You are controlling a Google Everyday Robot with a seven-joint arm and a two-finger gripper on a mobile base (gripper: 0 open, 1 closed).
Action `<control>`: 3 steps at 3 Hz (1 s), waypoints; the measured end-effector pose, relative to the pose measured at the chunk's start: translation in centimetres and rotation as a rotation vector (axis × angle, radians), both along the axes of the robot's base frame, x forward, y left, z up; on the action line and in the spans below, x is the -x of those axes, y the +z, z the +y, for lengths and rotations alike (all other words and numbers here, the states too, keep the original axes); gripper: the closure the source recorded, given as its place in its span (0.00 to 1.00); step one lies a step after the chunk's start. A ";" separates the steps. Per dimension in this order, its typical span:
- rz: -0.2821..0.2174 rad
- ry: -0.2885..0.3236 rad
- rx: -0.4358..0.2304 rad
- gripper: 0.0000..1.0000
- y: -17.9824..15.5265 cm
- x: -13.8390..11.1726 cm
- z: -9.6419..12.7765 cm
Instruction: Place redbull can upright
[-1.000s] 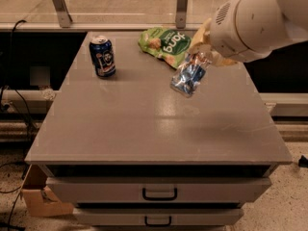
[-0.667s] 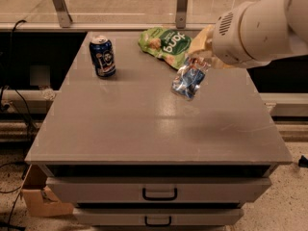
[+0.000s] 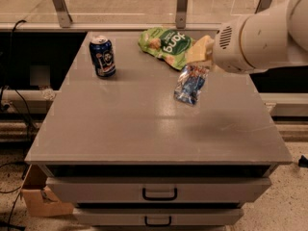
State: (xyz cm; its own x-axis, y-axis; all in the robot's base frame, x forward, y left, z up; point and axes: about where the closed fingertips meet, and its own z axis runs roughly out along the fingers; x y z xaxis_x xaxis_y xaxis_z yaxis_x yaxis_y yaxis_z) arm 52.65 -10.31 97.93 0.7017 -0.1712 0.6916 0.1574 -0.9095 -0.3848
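Note:
The redbull can [image 3: 191, 84] is slim, silver and light blue. It hangs tilted in the air over the right half of the grey table [image 3: 120, 129], its lower end pointing down and left. My gripper [image 3: 200, 57] is at the can's upper end, just right of the green bag, and is shut on the can. The big white arm [image 3: 260, 37] reaches in from the upper right.
A wider dark-blue can [image 3: 102, 57] stands upright at the table's back left. A green snack bag [image 3: 166, 44] lies at the back middle, just behind the held can. Drawers with handles [image 3: 160, 194] are below the front edge. A rail with posts runs behind the table.
The arm and gripper have moved slightly down with the can still held. The can hangs at about the same tilt.

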 end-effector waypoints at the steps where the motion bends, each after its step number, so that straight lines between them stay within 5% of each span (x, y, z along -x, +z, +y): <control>1: 0.000 0.000 0.001 1.00 0.0 0.0 0.0; 3: -0.082 0.099 0.000 1.00 -0.5 -0.5 -0.1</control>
